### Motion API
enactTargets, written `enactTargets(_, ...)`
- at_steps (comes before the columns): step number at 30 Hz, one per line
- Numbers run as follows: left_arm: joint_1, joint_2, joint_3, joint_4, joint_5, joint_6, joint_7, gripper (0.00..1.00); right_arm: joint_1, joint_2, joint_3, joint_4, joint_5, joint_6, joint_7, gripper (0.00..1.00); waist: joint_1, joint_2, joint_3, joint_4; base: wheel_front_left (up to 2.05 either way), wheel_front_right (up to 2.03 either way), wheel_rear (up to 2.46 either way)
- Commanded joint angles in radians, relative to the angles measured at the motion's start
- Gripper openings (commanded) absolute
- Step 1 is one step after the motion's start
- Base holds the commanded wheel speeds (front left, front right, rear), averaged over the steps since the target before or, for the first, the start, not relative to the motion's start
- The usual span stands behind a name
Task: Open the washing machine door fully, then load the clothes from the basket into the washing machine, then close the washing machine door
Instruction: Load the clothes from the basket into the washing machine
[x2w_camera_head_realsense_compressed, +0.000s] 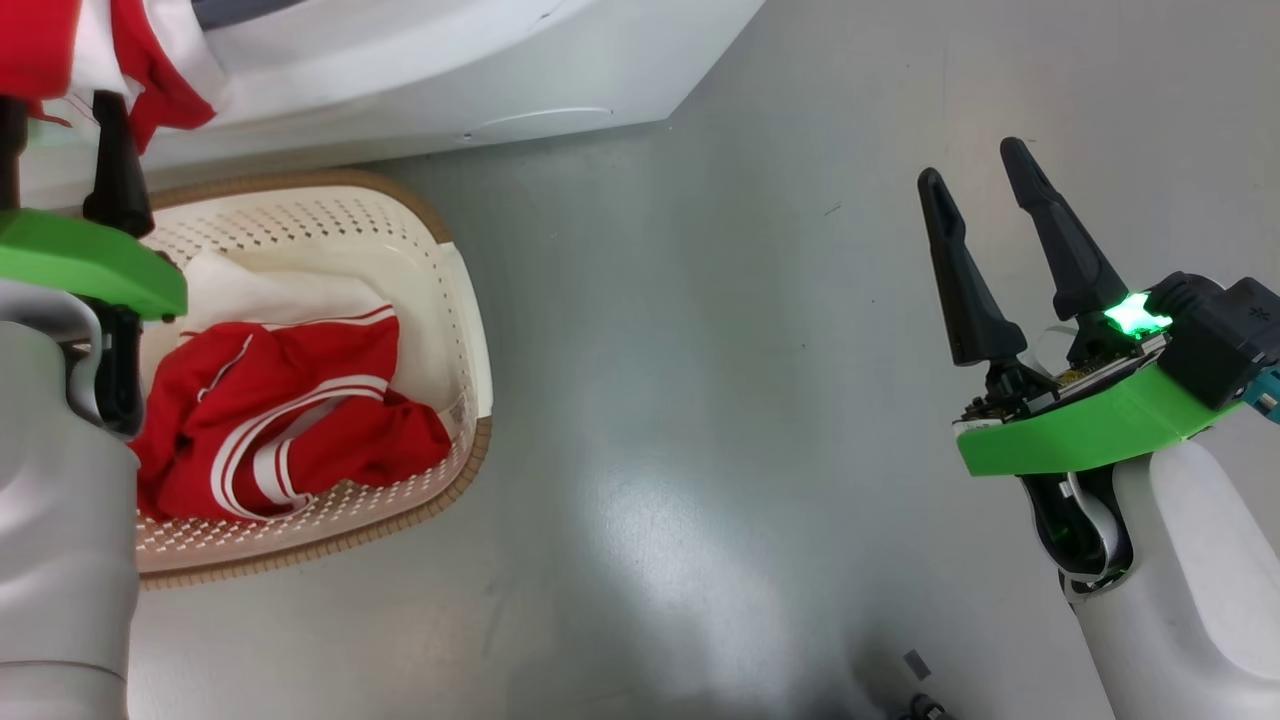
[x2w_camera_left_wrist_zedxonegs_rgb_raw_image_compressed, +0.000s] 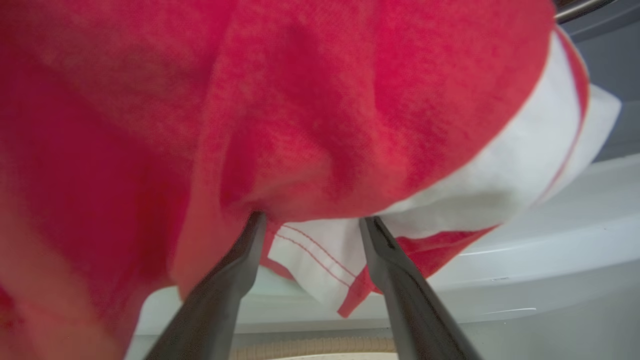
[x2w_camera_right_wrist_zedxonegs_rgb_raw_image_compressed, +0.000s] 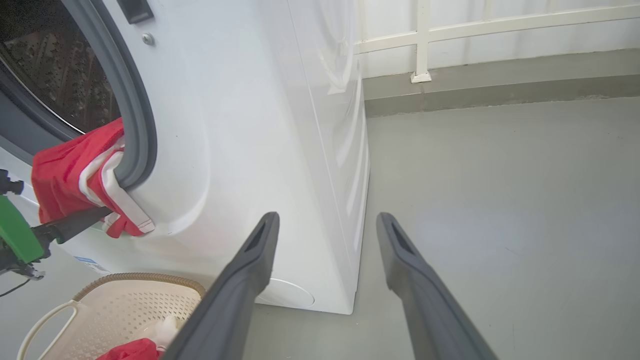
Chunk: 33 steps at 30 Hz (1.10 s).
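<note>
Head view: crumpled red clothes (x2w_camera_head_realsense_compressed: 290, 420) in perforated cream basket (x2w_camera_head_realsense_compressed: 468, 310); left gripper (x2w_camera_left_wrist_zedxonegs_rgb_raw_image_compressed: 312, 218), right gripper (x2w_camera_head_realsense_compressed: 971, 160) both open.

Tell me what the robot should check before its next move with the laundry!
1. Washer opening uncovered: ok.
2. Door swung fully open: cannot tell.
3. Hanging red garment all inside: not ok, it droops over the grey seal.
4. Left jaws open: ok, tips against that garment.
5. Right jaws open and empty: ok, above the floor.
6. Basket emptied: not ok, red clothes lie inside.
</note>
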Motion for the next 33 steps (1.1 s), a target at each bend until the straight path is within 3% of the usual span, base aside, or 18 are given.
enactTargets(1, -0.033, 0.046, 0.02, -0.026, -0.005, -0.003, -0.009, 1.0, 0.019, 0.001, 0.016, -0.022, -0.004, 0.002, -0.005, 1.0, 0.0, 0.0, 0.0, 0.0, 0.0, 0.0, 0.0)
enactTargets(3, -0.034, 0.044, 0.024, -0.03, -0.003, -0.003, -0.009, 1.0, 0.019, 0.001, 0.016, -0.022, -0.004, 0.002, -0.005, 1.0, 0.0, 0.0, 0.0, 0.001, 0.0, 0.0, 0.0)
enactTargets(4, -0.034, 0.042, 0.026, -0.031, -0.004, -0.003, -0.009, 0.48, 0.019, 0.002, 0.016, -0.022, -0.004, 0.002, -0.005, 1.0, 0.0, 0.0, 0.0, 0.001, 0.0, 0.0, 0.0)
enactTargets(5, -0.033, 0.04, 0.027, -0.031, -0.004, -0.003, -0.009, 0.21, 0.019, 0.002, 0.016, -0.022, -0.004, 0.002, -0.005, 1.0, 0.0, 0.0, -0.001, 0.001, 0.0, 0.0, 0.0)
enactTargets(6, -0.032, 0.039, 0.027, -0.03, -0.005, -0.003, -0.009, 0.0, 0.02, 0.001, 0.016, -0.022, -0.004, 0.002, -0.005, 1.0, 0.0, 0.0, -0.001, 0.001, 0.0, 0.0, 0.0)
enactTargets(18, 0.033, 0.022, 0.006, -0.081, -0.006, -0.003, -0.009, 0.0, 0.022, -0.002, 0.015, -0.017, -0.004, 0.002, -0.005, 1.0, 0.0, 0.0, -0.012, 0.014, 0.0, 0.0, 0.0)
enactTargets(33, 0.236, 0.022, 0.047, -0.397, 0.045, 0.0, -0.009, 0.0, 0.035, -0.004, 0.014, -0.012, 0.004, 0.002, -0.005, 1.0, 0.0, 0.0, -0.038, 0.019, 0.0, 0.0, 0.0)
